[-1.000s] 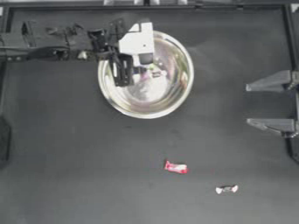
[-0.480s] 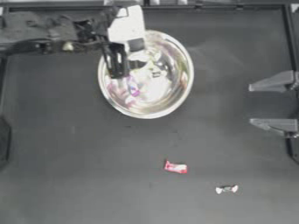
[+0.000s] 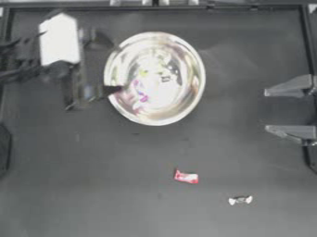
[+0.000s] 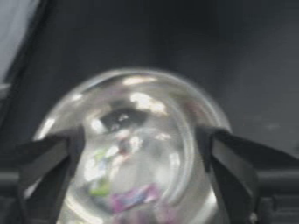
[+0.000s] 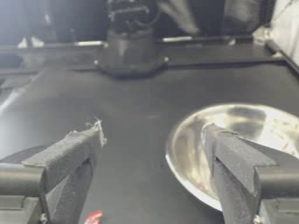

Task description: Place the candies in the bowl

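Left claw (image 4: pixel 137 175) spread wide, holding nothing, beside bowl (image 3: pixel 155 77), right claw (image 5: pixel 152 175) wide, empty

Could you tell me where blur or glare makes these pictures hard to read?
Top view: the left gripper is motion-smeared beside the bowl, whose glare muddles the candies inside. Left wrist view: bowl reflections are soft. Right wrist view: the red-pink candy is barely visible.
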Action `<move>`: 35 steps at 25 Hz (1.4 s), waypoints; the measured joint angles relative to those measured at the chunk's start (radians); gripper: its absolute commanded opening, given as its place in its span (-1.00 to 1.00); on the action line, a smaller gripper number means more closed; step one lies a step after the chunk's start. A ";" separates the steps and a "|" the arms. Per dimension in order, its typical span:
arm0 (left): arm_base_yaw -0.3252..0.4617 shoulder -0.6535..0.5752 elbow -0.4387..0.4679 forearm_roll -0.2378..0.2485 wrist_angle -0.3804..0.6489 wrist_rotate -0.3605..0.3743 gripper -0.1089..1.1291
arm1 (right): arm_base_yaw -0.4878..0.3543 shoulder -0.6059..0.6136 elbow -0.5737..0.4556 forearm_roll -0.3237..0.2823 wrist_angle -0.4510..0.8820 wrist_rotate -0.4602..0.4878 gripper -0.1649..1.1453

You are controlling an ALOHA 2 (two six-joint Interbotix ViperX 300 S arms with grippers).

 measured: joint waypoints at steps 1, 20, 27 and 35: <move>-0.015 -0.035 0.034 -0.015 -0.023 -0.002 0.84 | 0.000 0.000 0.000 0.000 0.000 0.000 0.74; -0.204 -0.407 0.405 -0.060 -0.250 0.003 0.83 | 0.000 0.000 0.000 0.009 0.005 0.000 0.74; -0.210 -0.462 0.443 -0.060 -0.259 0.002 0.83 | 0.000 0.002 -0.018 0.012 0.041 -0.002 0.74; -0.212 -0.462 0.454 -0.069 -0.255 -0.003 0.83 | -0.110 0.077 -0.146 0.026 0.336 0.003 0.73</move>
